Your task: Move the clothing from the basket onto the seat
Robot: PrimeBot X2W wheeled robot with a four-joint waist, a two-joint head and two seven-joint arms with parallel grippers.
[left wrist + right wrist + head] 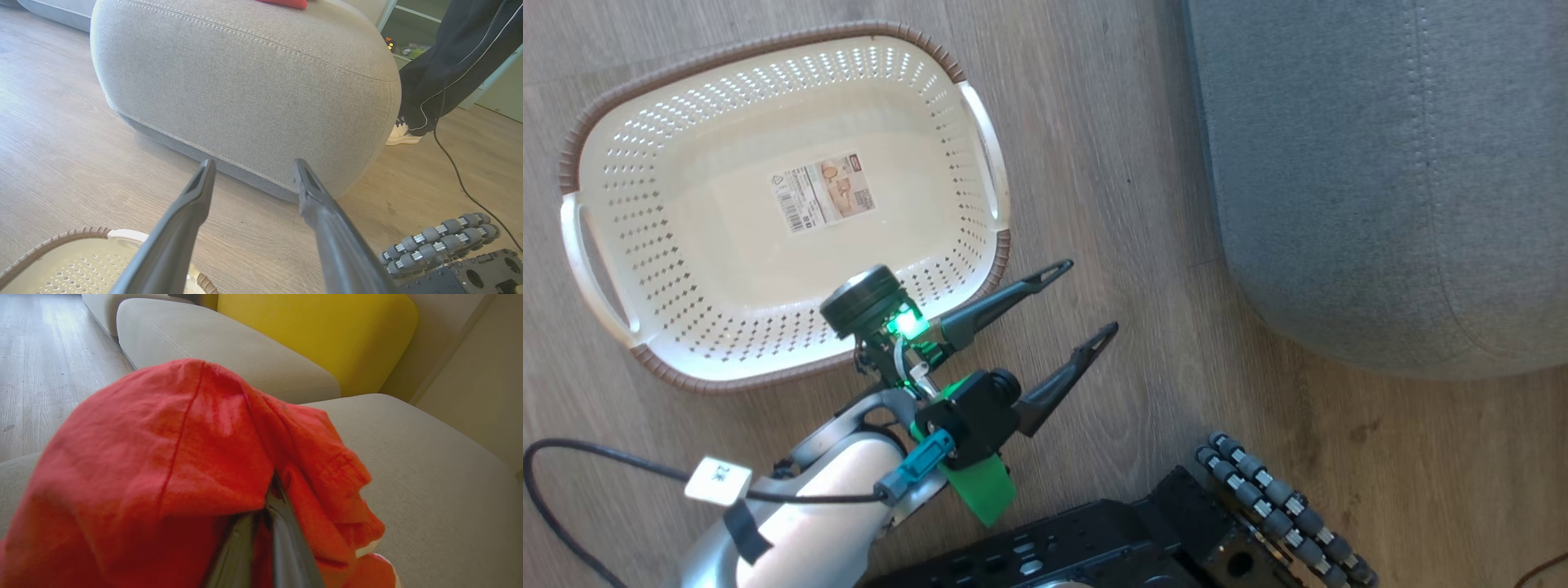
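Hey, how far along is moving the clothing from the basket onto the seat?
Done: the basket is empty. In hand: the right gripper is shut on red clothing over the seat; whether it rests there is unclear. The left gripper is open, holding nothing. Left: release the clothing onto the seat.

One basket (645, 139) is counted, with two white handles (984, 151) and one label (823, 192). One grey seat (1380, 180) is counted in head view. Two grippers are counted, the left gripper (1089, 297) and the right gripper (263, 514), with two dark fingers each. One bunch of red clothing (163, 457) is counted; one garment or two cannot be told. One yellow cushion (318, 335), one roller wheel (437, 239), one person's leg (449, 53) and one pale shoe (402, 134) are noted.
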